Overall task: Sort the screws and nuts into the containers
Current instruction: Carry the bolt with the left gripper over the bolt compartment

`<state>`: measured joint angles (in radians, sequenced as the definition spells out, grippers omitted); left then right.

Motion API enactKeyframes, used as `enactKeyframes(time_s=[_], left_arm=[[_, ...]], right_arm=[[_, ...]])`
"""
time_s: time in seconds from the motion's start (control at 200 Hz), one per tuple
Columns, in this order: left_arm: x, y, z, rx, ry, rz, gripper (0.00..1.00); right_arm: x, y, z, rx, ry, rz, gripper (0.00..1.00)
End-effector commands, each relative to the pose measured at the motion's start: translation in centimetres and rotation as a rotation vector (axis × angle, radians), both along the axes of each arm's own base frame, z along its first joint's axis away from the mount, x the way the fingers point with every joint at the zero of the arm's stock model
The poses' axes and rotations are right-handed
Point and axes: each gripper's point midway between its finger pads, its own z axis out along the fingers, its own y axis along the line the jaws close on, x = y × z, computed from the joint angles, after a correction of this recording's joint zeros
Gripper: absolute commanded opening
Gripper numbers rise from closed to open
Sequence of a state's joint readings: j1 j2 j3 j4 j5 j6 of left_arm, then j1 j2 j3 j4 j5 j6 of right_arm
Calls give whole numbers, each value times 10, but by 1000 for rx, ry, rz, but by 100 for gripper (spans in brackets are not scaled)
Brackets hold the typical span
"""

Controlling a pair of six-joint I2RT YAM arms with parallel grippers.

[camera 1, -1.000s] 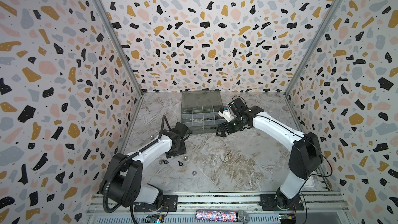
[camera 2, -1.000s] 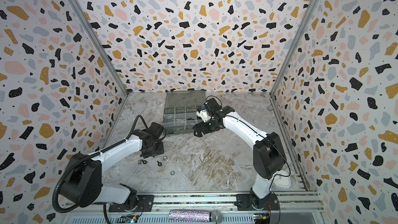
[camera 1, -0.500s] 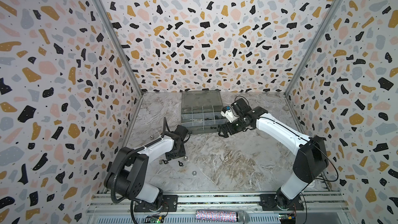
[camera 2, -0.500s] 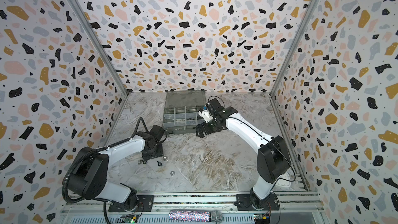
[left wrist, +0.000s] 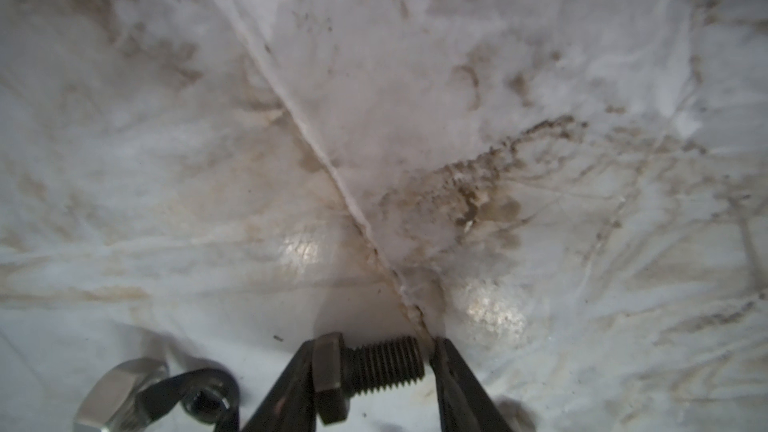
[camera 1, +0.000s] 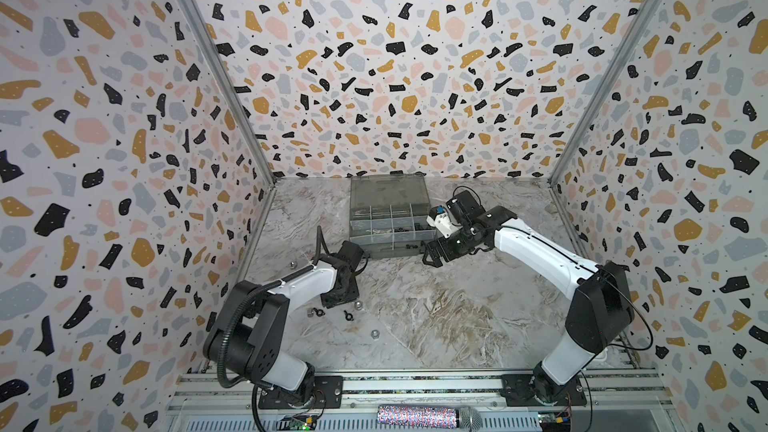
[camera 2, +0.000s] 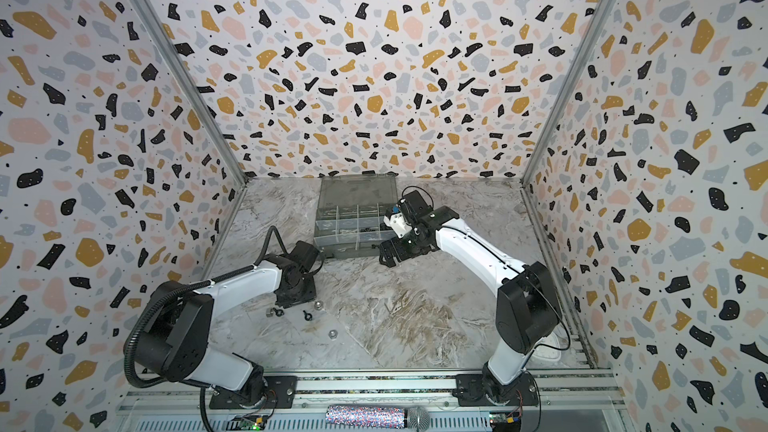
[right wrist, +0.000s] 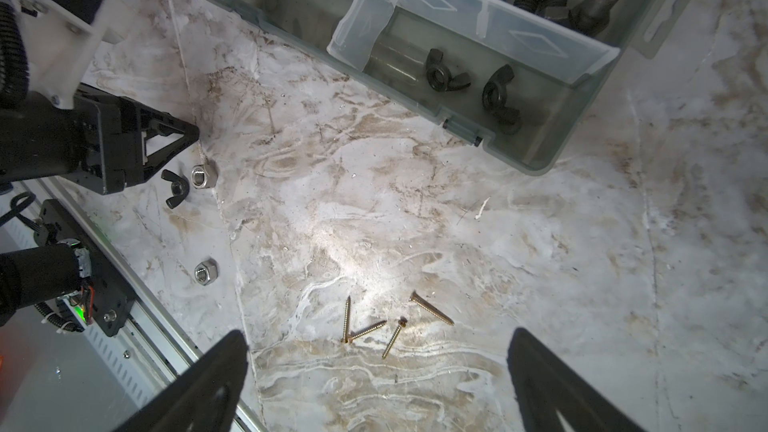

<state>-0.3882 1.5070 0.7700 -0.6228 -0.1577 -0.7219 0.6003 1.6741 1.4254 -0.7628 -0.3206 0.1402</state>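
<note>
While the left claw [left wrist: 374, 344] sat half open around 1 black bolt [left wrist: 386, 363] on the table [left wrist: 415, 97], one finger at its head and the other at its threaded tip, it likely needed a gentle, straight squeeze. The right claw [right wrist: 379, 336] hung wide open, empty.

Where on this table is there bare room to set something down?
Bare: the back-left corner between box and left wall, and the strip between right arm and right wall. Crowded: nuts by the left gripper, thin screws by the right gripper, before the box.

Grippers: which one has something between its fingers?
The left gripper, straddling a short black hex-head bolt; the right gripper hangs wide open, holding nothing.
</note>
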Motion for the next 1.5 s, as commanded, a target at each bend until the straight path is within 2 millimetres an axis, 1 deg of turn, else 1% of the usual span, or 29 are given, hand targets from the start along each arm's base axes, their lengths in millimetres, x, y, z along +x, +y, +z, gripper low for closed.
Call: enactKeyframes(time_s=[0.0,0.15,0.29,0.415,0.491,0.671,0.771,0.911,1.016,1.101,1.216,1.332,1.397,1.497], left_arm=[[-3,11,-8,59,30,5,42],[-4,13,-10,68,44,-9,39],[-2,12,-9,63,45,-20,34],[0,9,-7,53,45,-33,32],[5,6,-2,50,43,-52,31],[31,-3,24,51,4,-96,30],[51,-10,39,48,-24,-124,30],[82,-25,55,46,-53,-172,30],[109,-43,68,46,-81,-219,30],[133,-63,81,41,-112,-262,30],[162,-90,92,23,-138,-308,30],[189,-123,104,-26,-183,-352,30],[203,-142,107,-57,-205,-374,30],[217,-180,112,-158,-235,-431,30]], right_arm=[[-5,-7,13,1,-22,3,99],[-5,-7,11,0,-16,1,99],[-4,-7,10,-2,-11,-3,99],[-4,-7,9,-5,-10,-7,99],[-2,-7,10,-5,-13,-10,99],[-1,-9,11,-5,-16,-30,99],[1,-12,12,-1,-22,-47,99],[4,-24,14,-3,-35,-93,99],[6,-35,16,-2,-47,-132,99],[7,-43,18,-3,-56,-160,99],[6,-55,21,-6,-66,-201,99],[3,-64,23,-6,-66,-234,99],[2,-69,23,-10,-65,-249,99],[-1,-76,25,-23,-64,-264,99]])
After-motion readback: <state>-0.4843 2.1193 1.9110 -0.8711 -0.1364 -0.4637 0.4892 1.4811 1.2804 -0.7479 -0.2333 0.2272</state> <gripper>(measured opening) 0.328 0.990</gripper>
